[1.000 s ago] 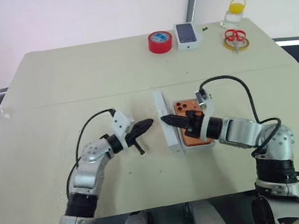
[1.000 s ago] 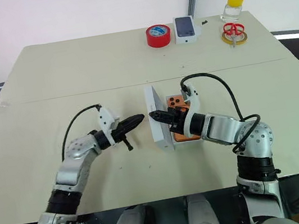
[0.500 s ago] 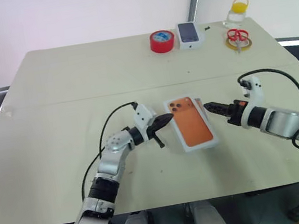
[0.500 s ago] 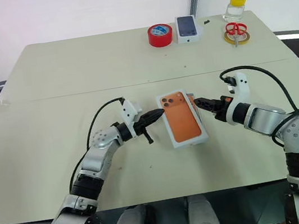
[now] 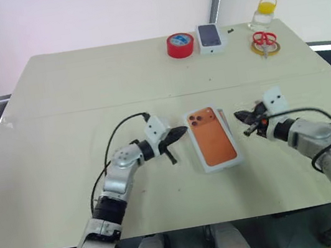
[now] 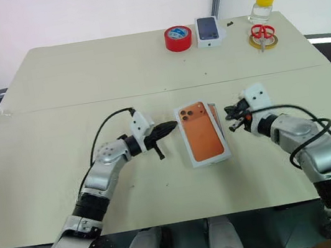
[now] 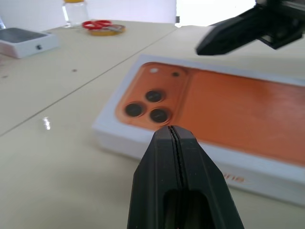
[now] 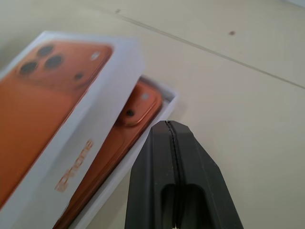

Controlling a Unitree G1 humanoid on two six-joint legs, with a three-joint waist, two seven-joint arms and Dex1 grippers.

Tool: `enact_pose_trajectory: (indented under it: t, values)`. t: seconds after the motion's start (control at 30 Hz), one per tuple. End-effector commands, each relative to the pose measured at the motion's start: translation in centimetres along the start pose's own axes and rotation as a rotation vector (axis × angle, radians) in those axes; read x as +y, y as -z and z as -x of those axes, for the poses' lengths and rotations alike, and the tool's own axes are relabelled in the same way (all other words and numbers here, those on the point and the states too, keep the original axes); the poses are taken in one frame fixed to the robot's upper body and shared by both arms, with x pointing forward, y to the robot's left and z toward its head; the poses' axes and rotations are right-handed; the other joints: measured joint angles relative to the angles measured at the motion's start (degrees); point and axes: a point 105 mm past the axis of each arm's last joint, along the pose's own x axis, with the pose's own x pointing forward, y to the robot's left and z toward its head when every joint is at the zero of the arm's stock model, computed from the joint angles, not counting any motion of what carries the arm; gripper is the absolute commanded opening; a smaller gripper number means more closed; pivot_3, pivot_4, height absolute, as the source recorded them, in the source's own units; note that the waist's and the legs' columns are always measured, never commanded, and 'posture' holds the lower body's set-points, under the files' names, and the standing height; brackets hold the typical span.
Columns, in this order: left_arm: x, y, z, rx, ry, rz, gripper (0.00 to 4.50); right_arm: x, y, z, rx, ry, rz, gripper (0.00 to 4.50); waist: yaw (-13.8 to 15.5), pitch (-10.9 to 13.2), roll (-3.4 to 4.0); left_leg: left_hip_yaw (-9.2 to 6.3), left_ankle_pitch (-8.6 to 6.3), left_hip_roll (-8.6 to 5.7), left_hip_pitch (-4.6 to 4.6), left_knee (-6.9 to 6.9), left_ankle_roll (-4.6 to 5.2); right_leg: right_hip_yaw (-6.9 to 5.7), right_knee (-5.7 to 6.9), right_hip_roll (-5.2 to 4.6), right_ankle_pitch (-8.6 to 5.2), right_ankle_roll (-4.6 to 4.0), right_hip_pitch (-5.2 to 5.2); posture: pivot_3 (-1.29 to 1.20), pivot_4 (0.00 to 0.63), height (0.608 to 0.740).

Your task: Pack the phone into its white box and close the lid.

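Right wrist view: lid (image 8: 52,109) reads "iPhone", askew over the phone (image 8: 138,107); both tools clenched, empty.

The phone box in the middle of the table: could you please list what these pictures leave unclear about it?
- Flat orange phone: in the right wrist view, the white cardboard lid printed with an orange phone lies askew over it, baring one corner.
- Shallow white box tray: its inner floor is hidden by phone and lid.
- Lid's far end: cut off by the left wrist view's edge.
- Lettering on the lid's side: blurred in both wrist views.
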Motion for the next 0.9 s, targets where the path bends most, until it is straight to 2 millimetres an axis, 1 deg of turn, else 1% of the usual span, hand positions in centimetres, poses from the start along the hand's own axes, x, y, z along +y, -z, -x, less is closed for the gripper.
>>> enact_pose_trajectory:
  t: [0.03, 0.1, 0.17, 0.27, 0.3, 0.37, 0.5, 0.7, 0.77, 0.9]
  values:
    - [0.2, 0.3, 0.6, 0.008, -0.019, -0.033, 0.0, 0.1, -1.0, 0.2, -0.044, -0.001, 0.07, 0.03, 0.0, 0.0, 0.0, 0.0, 0.0, -0.02, 0.0, 0.0, 0.0, 0.0, 0.0, -0.02, -0.02, -0.05, 0.0, 0.0, 0.15, 0.74]
    - [0.3, 0.9, 0.4, 0.019, -0.034, -0.022, 0.0, 0.0, -0.8, 0.2, -0.043, 0.002, 0.072, 0.03, 0.1, 0.0, 0.0, 0.01, 0.0, -0.03, 0.0, 0.01, 0.0, 0.0, 0.01, -0.05, -0.06, -0.15, 0.0, 0.0, 0.15, 0.74]
    - [0.0, 1.3, -0.3, 0.023, -0.036, -0.016, 0.0, 0.5, -0.7, 0.2, -0.038, -0.02, 0.092, 0.03, 0.2, 0.0, 0.0, -0.01, 0.0, -0.03, 0.0, 0.03, 0.0, -0.02, 0.01, -0.05, -0.06, -0.16, 0.02, 0.0, 0.15, 0.74]
    - [-0.6, 1.8, -1.4, 0.019, -0.021, -0.013, 0.0, 0.7, -0.8, 0.0, -0.047, -0.026, 0.007, 0.03, 0.1, 0.0, -0.01, -0.01, 0.0, -0.04, 0.01, 0.03, 0.0, -0.02, 0.0, -0.05, -0.06, -0.16, 0.02, 0.0, 0.15, 0.74]
    - [-0.7, 1.9, -1.7, 0.019, -0.02, -0.015, 0.0, 0.7, -0.6, 0.0, -0.038, -0.025, 0.023, 0.03, 0.1, 0.0, -0.01, -0.01, 0.0, -0.03, 0.0, 0.02, 0.0, -0.03, -0.01, -0.05, -0.06, -0.16, 0.02, 0.0, 0.15, 0.74]
    - [-0.6, 1.7, -2.3, 0.006, -0.028, -0.014, 0.0, 0.7, -0.4, 0.1, -0.021, -0.023, 0.056, 0.03, 0.2, 0.0, -0.01, -0.01, 0.0, -0.04, 0.0, 0.03, 0.0, -0.03, 0.0, -0.05, -0.05, -0.16, 0.02, 0.0, 0.15, 0.74]
    - [0.2, 0.9, -3.1, -0.019, -0.052, -0.019, 0.0, 0.5, -0.3, 0.2, -0.012, 0.001, 0.057, 0.03, 0.1, 0.0, -0.01, -0.01, 0.0, -0.04, 0.01, 0.03, 0.0, -0.04, 0.01, -0.05, -0.05, -0.16, 0.02, 0.0, 0.15, 0.74]
    - [0.5, 0.2, -3.9, -0.034, -0.053, -0.04, 0.0, 0.4, -0.4, -0.4, 0.001, 0.024, 0.074, 0.03, 0.0, 0.0, -0.01, -0.01, 0.0, -0.03, 0.01, 0.02, 0.0, -0.05, 0.01, -0.04, -0.04, -0.13, 0.02, 0.0, 0.15, 0.74]
    - [0.6, 0.1, -4.3, -0.038, -0.057, -0.029, 0.0, -0.1, 0.0, -0.7, 0.023, 0.051, 0.106, 0.03, 0.1, 0.0, -0.01, 0.0, 0.0, -0.04, 0.01, 0.03, 0.0, -0.05, 0.01, -0.05, -0.04, -0.13, 0.02, 0.0, 0.15, 0.74]
    - [0.7, -0.3, -4.8, -0.052, -0.062, -0.032, 0.0, -0.9, 0.5, -1.3, 0.053, 0.096, 0.114, 0.03, 0.1, 0.0, -0.01, -0.01, 0.0, -0.07, 0.01, 0.03, 0.0, -0.05, 0.01, -0.05, -0.03, -0.13, 0.03, 0.0, 0.15, 0.74]
